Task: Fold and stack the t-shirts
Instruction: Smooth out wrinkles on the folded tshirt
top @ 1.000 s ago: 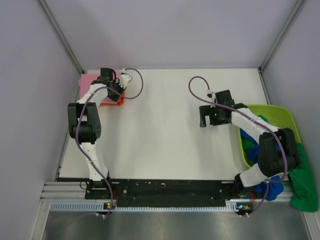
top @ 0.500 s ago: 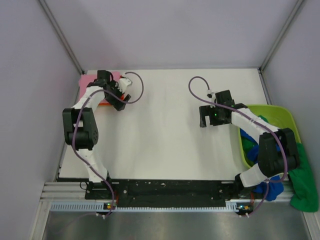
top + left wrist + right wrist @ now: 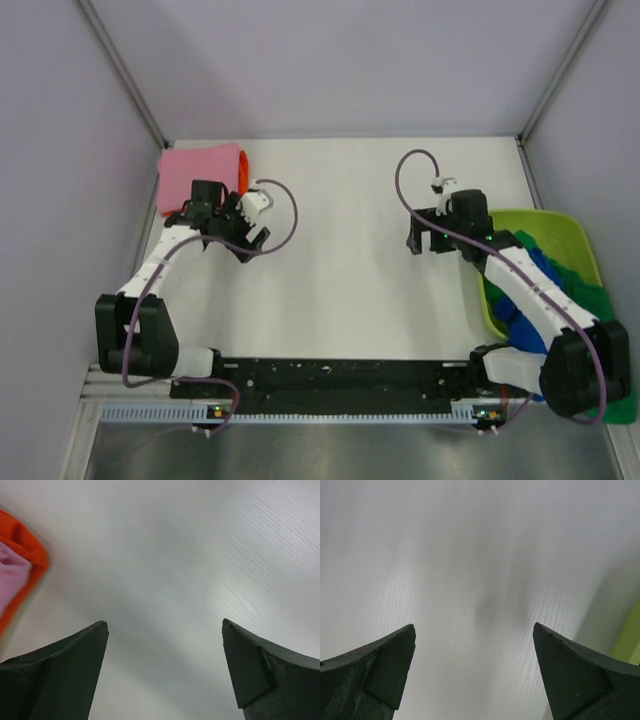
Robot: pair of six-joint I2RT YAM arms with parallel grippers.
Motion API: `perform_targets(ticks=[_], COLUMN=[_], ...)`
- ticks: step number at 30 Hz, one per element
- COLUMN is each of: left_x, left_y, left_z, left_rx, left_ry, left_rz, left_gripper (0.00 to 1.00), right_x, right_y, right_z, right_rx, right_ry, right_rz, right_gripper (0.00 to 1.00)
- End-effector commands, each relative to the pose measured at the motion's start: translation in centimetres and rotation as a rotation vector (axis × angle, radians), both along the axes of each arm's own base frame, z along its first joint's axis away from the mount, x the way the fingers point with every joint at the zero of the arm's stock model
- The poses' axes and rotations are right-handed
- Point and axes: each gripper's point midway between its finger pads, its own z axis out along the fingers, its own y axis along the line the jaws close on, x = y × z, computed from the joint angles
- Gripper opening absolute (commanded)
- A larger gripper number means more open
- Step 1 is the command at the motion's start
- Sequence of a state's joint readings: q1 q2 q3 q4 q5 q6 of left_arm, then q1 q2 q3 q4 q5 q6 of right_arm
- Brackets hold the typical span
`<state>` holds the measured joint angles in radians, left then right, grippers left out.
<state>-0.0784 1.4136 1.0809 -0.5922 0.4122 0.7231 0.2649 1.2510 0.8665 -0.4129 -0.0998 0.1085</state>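
Note:
A folded light pink t-shirt (image 3: 198,172) lies at the table's far left corner on an orange-red one (image 3: 243,170), whose edge shows along its right side. In the left wrist view the orange-red hem (image 3: 34,555) and pink cloth (image 3: 11,576) sit at the left margin. My left gripper (image 3: 248,228) (image 3: 165,625) stands open over bare table just near and right of that stack, holding nothing. My right gripper (image 3: 428,243) (image 3: 474,627) is open over bare table, left of the tub. A royal blue t-shirt (image 3: 545,272) and a dark green one (image 3: 592,292) lie crumpled in the tub.
The lime-green tub (image 3: 560,222) stands at the right edge of the table; its rim (image 3: 631,646) shows in the right wrist view. Green cloth (image 3: 618,392) hangs over the tub's near side. Lilac walls enclose the table on three sides.
My left gripper has let go at the stack, opened, and drawn back toward me and to the right. The pink t-shirt now shows uncovered. My right arm has shifted slightly to the right.

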Motion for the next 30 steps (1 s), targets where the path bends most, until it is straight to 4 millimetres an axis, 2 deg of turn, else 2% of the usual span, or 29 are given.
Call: perform_targets(ticks=[1, 5, 9, 12, 14, 19, 30], left_x=[-3.0, -3.7, -3.2, -2.6, -2.6, -2.4, -2.3], left_y=[0.1, -0.3, -0.6, 0.9, 1.8, 2.3, 2.6], left_z=[-2.1, -3.0, -2.1, -1.3, -2.1, -3.6, -3.9], left_rx=[-0.045, -0.13, -0.282, -0.326, -0.338, -0.311, -0.298], left_ry=[-0.01, -0.119, -0.294, -0.409, -0.402, -0.372, -0.365], left_rz=[0.051, 0.123, 0.236, 0.371, 0.453, 0.485, 0.496], left_gripper=[0.99, 0.99, 0.99, 0.99, 0.99, 0.99, 0.99], right_x=[0.2, -1.1, -2.4, -2.9, -3.3, -3.5, -3.4], right_y=[-0.9, -1.4, -2.0, -3.1, -3.6, -4.2, -4.2], right_z=[4.4, 4.4, 3.3, 2.8, 2.4, 1.8, 1.8], right_rx=[0.06, 0.105, 0.125, 0.116, 0.112, 0.108, 0.108], right_ry=[-0.231, -0.312, -0.344, -0.379, -0.401, -0.432, -0.441], right_rz=[-0.069, -0.108, -0.143, -0.192, -0.211, -0.236, -0.238], right_gripper=[0.99, 0.99, 0.99, 0.99, 0.99, 0.99, 0.99])
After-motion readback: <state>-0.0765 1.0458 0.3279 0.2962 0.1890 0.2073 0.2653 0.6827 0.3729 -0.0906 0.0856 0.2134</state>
